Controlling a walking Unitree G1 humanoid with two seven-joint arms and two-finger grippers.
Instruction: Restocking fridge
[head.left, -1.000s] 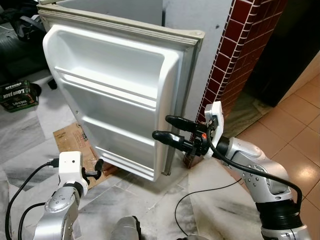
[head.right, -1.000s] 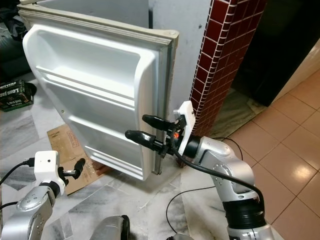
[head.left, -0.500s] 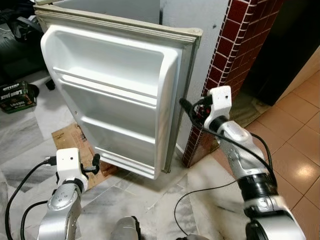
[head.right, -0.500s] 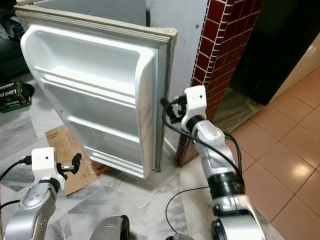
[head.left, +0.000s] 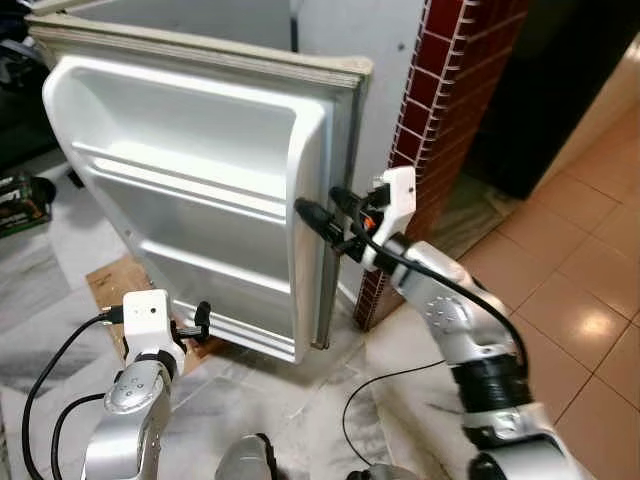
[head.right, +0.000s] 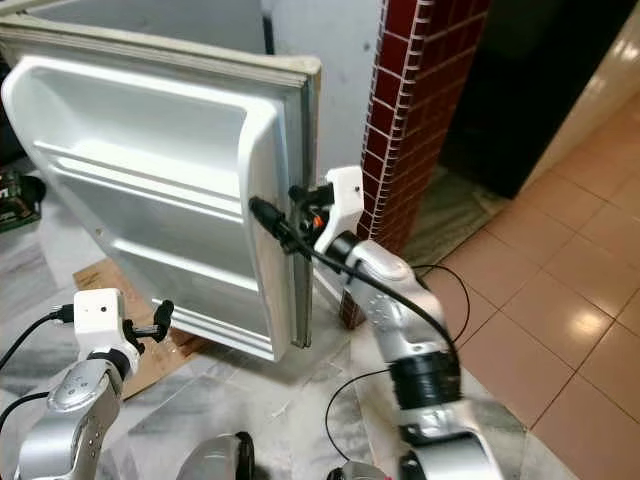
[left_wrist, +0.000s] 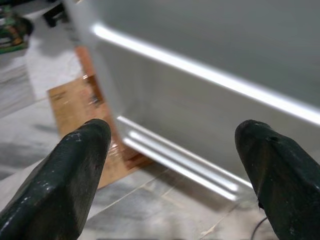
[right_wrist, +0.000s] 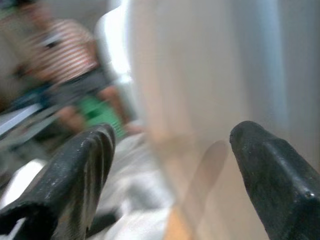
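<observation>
The fridge door (head.left: 200, 190) stands open, its white inner liner with moulded shelves facing me; the shelves are bare. My right gripper (head.left: 318, 207) is open at mid-height of the door's free edge, one finger in front of the liner's rim and one by the grey seal. In the right wrist view the blurred door edge (right_wrist: 200, 75) lies between the open fingers (right_wrist: 75, 165). My left gripper (head.left: 200, 322) is held low and open near the door's bottom corner; the left wrist view has the door's lower ledge (left_wrist: 180, 160) between its fingers (left_wrist: 70, 170).
A red brick pillar (head.left: 450, 90) rises right behind the door's edge. Cardboard (head.left: 105, 285) lies on the marble floor under the door, and a black cable (head.left: 400, 385) loops near my feet. A blurred person in striped clothing (right_wrist: 60, 50) is beyond the door.
My right gripper, drawn back toward the pillar half a second ago, has swung forward to the door's edge again. The view has shifted to the right. The left gripper has hardly moved.
</observation>
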